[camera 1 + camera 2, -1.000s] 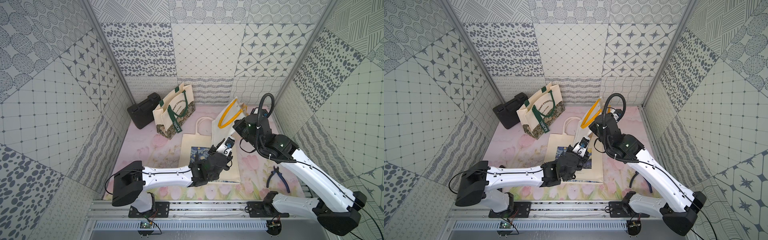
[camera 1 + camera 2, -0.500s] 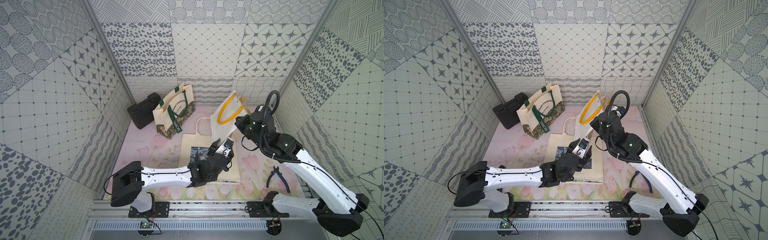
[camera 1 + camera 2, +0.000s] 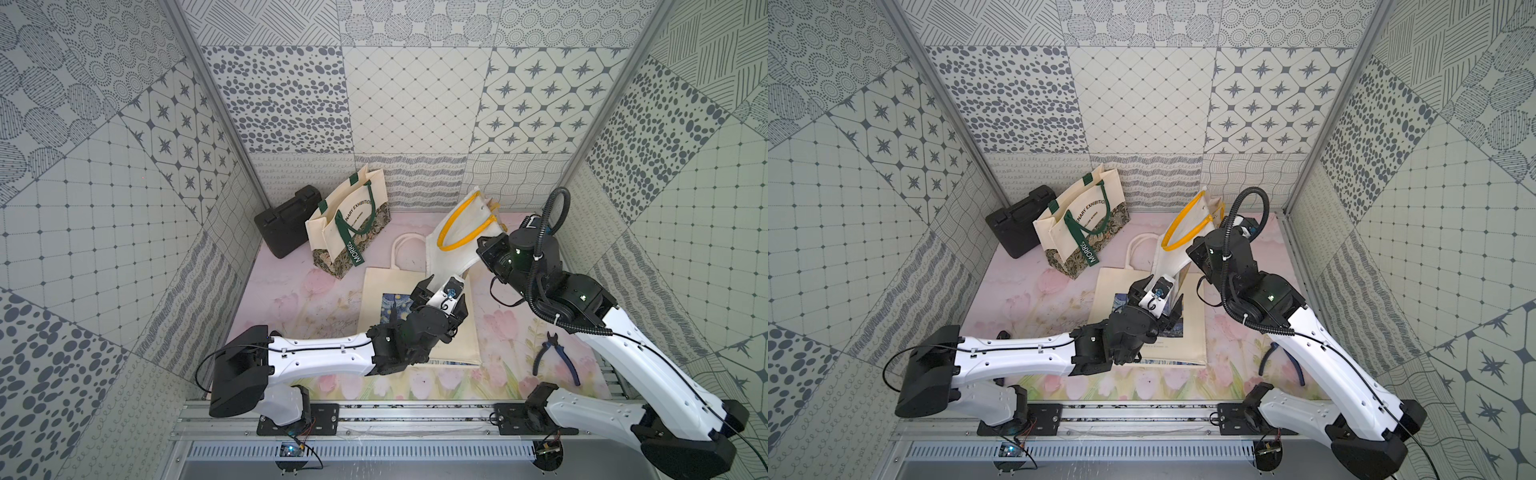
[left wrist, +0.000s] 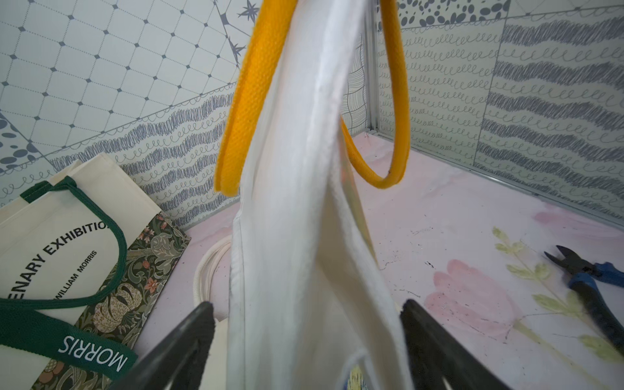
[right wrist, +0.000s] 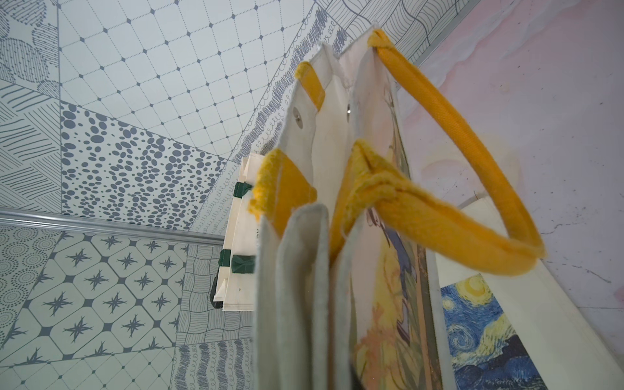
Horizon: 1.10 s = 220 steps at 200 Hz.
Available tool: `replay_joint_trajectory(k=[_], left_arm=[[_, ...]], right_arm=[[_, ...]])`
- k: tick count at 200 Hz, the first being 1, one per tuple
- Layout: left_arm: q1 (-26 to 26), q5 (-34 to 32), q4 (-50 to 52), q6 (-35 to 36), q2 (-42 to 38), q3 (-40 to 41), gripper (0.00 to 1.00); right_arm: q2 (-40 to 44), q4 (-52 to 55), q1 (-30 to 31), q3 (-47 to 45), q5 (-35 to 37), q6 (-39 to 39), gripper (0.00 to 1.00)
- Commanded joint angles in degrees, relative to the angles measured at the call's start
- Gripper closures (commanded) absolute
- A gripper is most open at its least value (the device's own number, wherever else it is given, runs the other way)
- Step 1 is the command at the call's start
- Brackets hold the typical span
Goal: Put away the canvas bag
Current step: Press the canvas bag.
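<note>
The canvas bag (image 3: pixel 451 253) (image 3: pixel 1169 259) is white with yellow handles and a printed side. It hangs above the table at the back right. My right gripper (image 3: pixel 484 249) (image 3: pixel 1194 249) is shut on its side edge near the top. The right wrist view shows the bag's (image 5: pixel 304 270) folded panels running out from the jaws. My left gripper (image 3: pixel 440 297) (image 3: pixel 1156 297) is open at the bag's lower end. In the left wrist view the white cloth (image 4: pixel 287 202) hangs between the spread fingers of the left gripper (image 4: pixel 305 309), and I cannot tell whether it touches them.
A cream tote with green handles (image 3: pixel 349 220) (image 3: pixel 1079 224) (image 4: pixel 67 253) stands open at the back left, beside a black case (image 3: pixel 282 226). A flat tote with a starry-night print (image 3: pixel 376 291) (image 5: pixel 486 324) lies under the left gripper. Blue-handled pliers (image 3: pixel 557 357) (image 4: pixel 587 280) lie at the right.
My left gripper has gone from shut to wide open, letting go of the bag's lower end. My right gripper has kept the bag's top in about the same place.
</note>
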<state>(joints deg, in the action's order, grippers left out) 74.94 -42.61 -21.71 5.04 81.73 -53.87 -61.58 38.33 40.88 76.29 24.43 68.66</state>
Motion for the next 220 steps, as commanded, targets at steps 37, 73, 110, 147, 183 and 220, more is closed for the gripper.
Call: replay_joint_trajectory(k=[37, 73, 110, 147, 183, 220], left_arm=[[0.06, 8.50, -3.85, 8.83, -3.69, 3.91, 0.01], [-0.53, 5.98, -2.59, 9.04, -1.32, 1.96, 0.01], [-2.23, 4.56, -1.86, 7.01, 0.42, 1.94, 0.01], [-3.96, 7.54, -2.83, 3.05, -4.20, 5.67, 0.66], [-4.33, 13.59, -1.88, 1.05, -10.29, 7.94, 1.00], [-5.03, 25.92, 4.91, -5.17, -15.58, 8.27, 1.00]], right_arm=[[2.34, -5.81, -0.01, -1.80, -1.34, 1.19, 1.00], [2.67, -7.18, -0.01, -2.54, -3.64, 3.33, 1.00], [4.06, -6.70, 0.00, -0.65, -4.57, 3.99, 1.00], [4.70, -4.84, 0.06, 1.05, -4.44, 2.60, 1.00], [2.36, -5.82, 0.00, 1.23, -8.93, -0.33, 1.00], [-0.06, -1.72, 0.70, 5.08, -9.69, -8.35, 1.00]])
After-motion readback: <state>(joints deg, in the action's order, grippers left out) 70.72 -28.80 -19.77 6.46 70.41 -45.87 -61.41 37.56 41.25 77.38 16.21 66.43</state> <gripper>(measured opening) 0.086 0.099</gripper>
